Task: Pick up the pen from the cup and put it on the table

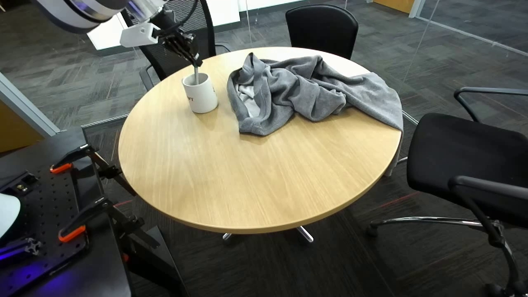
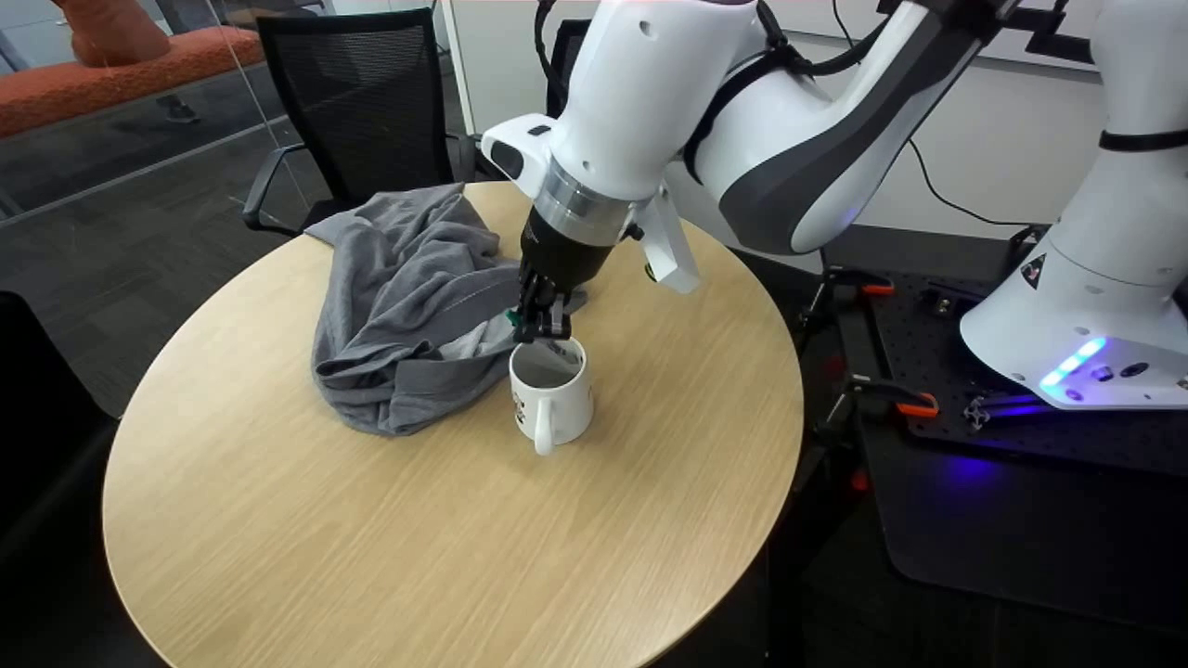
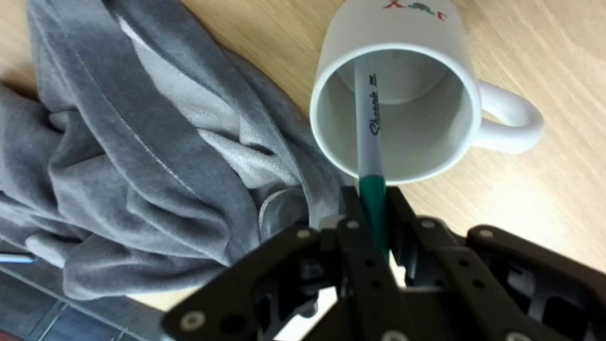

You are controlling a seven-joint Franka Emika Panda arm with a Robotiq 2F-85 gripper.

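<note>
- Pinching the pen by its green end, the gripper hangs above the white cup.
- The pen's gray barrel reaches down inside the cup.
- The cup stands upright on the table, near the gray cloth.

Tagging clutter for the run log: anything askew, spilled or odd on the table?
Yes, the cloth: it lies crumpled beside the cup and hangs over the edge of the table, as if tossed there. The cup stands upright; no spill or damage shows.
</note>
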